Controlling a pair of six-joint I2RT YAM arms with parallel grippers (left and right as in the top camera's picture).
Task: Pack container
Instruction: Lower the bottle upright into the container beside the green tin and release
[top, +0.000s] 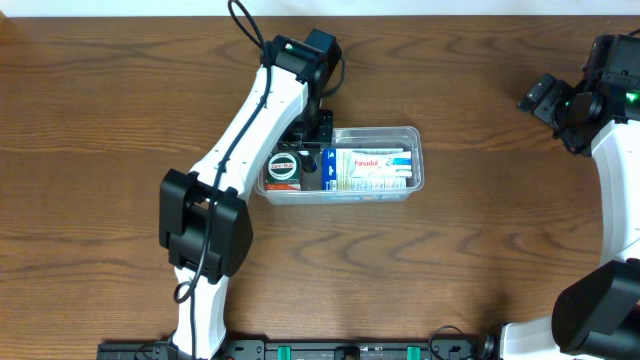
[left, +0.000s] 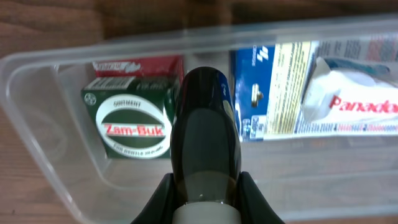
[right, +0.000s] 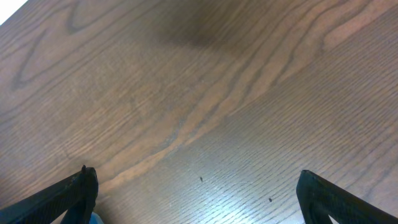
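Fingers (left: 256, 202) of the left gripper (left: 208, 205) are clamped snug on a dark bottle (left: 205, 124), which is down inside the left end of the container (top: 418, 170). Zam-Buk box (left: 129, 127) is just left of the bottle, Panadol box (left: 357, 102) further right. The tub's long axis runs left-right across the table (top: 100, 120). Right gripper (right: 196, 179) is spread wide, holding nothing, well apart over bare wood.
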